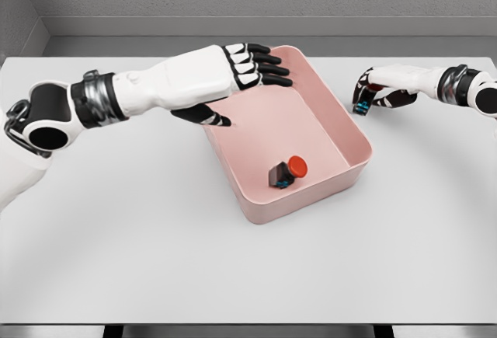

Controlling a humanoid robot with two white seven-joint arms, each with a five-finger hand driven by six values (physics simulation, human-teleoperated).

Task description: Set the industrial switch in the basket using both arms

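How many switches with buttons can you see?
2. A grey industrial switch with a red button lies inside the pink basket; a second, partly hidden, is in the right hand.

No readable text, labels, brands, numbers or signs.

Checked pink basket [353, 148], red-capped industrial switch [288, 173] lying inside it, small dark object [362, 103] with blue trim at right, white arm shells and bare counter [116, 237]: plain surfaces throughout. Blue patches on both small items too tiny to resolve as markings or lettering.
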